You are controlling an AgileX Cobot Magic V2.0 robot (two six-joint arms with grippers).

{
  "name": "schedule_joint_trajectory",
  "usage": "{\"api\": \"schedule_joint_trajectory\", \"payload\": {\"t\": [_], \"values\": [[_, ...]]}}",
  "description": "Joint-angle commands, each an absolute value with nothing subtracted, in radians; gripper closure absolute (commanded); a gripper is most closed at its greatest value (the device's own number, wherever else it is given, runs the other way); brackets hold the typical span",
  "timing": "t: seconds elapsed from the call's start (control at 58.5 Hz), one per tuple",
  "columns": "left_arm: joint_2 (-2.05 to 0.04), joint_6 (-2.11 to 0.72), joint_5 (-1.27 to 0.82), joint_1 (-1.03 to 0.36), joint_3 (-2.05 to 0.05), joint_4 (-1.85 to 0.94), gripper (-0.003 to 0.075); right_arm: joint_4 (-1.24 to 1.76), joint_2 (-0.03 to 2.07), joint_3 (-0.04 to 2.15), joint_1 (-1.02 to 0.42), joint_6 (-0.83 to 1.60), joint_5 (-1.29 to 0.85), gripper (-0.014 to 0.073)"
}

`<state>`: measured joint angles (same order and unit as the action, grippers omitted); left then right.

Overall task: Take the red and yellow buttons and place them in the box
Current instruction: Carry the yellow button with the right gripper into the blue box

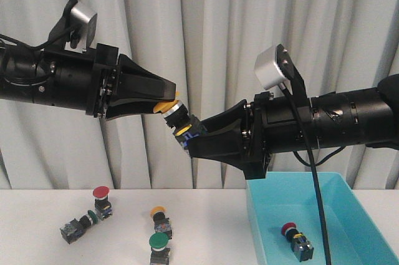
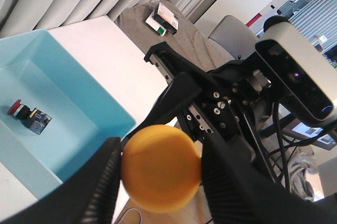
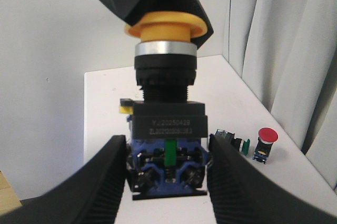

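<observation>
A yellow button [image 1: 176, 117] hangs in mid-air between both arms, high above the table. My left gripper [image 1: 165, 103] is shut on its yellow cap [image 2: 162, 167]. My right gripper [image 1: 192, 137] is shut on the blue base of its body [image 3: 166, 163]. The turquoise box [image 1: 262, 234] stands at the right with a red button [image 1: 288, 229] lying inside it, also seen in the left wrist view [image 2: 18, 110]. On the table stand another red button [image 1: 101, 193] and another yellow button [image 1: 158, 213].
Two green-capped buttons are on the table, one upright [image 1: 159, 241] near the front edge, one lying on its side [image 1: 81, 224] beside the red one. White curtains hang behind. A grey chair [image 2: 174, 29] stands beyond the table.
</observation>
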<state>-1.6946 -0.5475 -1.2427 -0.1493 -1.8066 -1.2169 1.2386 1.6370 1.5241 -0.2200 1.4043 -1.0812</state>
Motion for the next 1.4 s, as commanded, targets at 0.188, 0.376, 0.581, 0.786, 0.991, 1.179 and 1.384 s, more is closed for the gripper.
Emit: {"api": "schedule_joint_trajectory", "payload": {"t": [0.188,0.376,0.581,0.786,0.991,1.179,1.384], "values": [[-1.647,-0.544,-1.25,-0.153,-1.835,-1.292,0.0724,1.311,1.595,1.564,-0.22,1.407,-1.078,0.0543],[-1.647,-0.544,-1.25,-0.153,-1.835,-1.289,0.0666,1.311,1.594,1.564,-0.22,1.404,-1.076,0.0603],[-1.647,-0.544,-1.249,-0.153,-1.835,-1.289,0.0451,1.311,1.594,1.564,-0.22,1.394,-1.064,0.0601],[-1.647,-0.542,-1.247,-0.153,-1.835,-1.289,0.0248,1.309,1.593,1.569,-0.22,1.352,-0.957,0.0599],[-1.647,-0.536,-1.25,-0.153,-1.835,-1.288,0.0233,1.163,1.586,1.668,-0.219,1.241,-0.864,0.0599],[-1.647,-0.537,-1.25,-0.153,-1.835,-1.19,0.026,0.839,1.574,1.743,-0.169,0.958,-0.744,0.0599],[-1.647,-0.536,-1.25,-0.153,-1.835,-1.055,0.0313,0.52,1.64,1.73,-0.051,0.645,-0.735,0.0599]]}}
